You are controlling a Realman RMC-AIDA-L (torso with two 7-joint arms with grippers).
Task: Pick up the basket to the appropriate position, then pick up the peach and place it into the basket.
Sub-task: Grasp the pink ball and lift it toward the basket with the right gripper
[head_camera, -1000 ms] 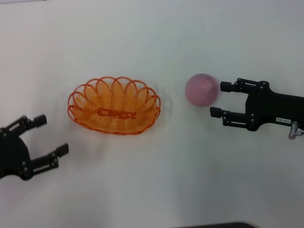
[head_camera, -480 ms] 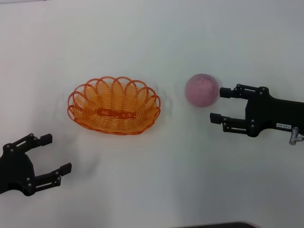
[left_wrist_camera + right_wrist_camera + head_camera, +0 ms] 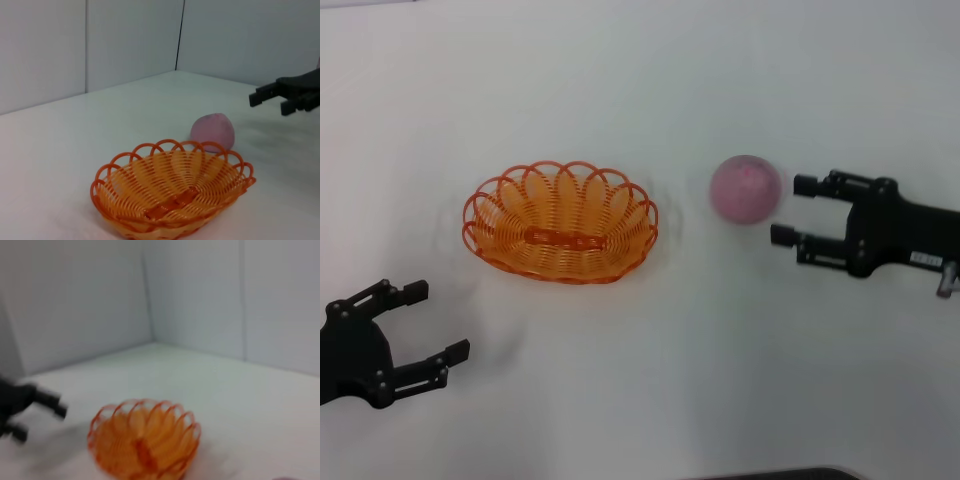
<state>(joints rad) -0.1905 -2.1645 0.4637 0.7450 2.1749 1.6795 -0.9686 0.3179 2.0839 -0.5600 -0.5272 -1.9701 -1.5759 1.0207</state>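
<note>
Nearest to us, by the desk's (image 3: 650, 390) near-left corner, our left hand (image 3: 423, 322) hovers with its fingers spread apart and nothing between them, well apart from the basket (image 3: 560, 222). Farther in, left of the desk's middle, the basket sits upright on the white surface, its scalloped rim up and its bowl holding nothing; the left wrist view shows the same basket (image 3: 172, 194) close up, with the peach (image 3: 212, 132) just beyond its rim, and we cannot tell from that angle alone whether the two touch. From the head view they are apart: the peach (image 3: 746, 188) rests on the desk to the right of the basket, with a bare strip of desk between them, and lies slightly farther from the near edge than the basket's middle. Toward the right edge, level with the peach, our right hand (image 3: 795, 210) points at the fruit with its two fingers released and wide; the farther fingertip is just beside the peach, the nearer one a little off it, and neither grips it. The right wrist view shows the basket (image 3: 144, 437) across the desk, with the left hand (image 3: 35, 410) blurred at the side.
</note>
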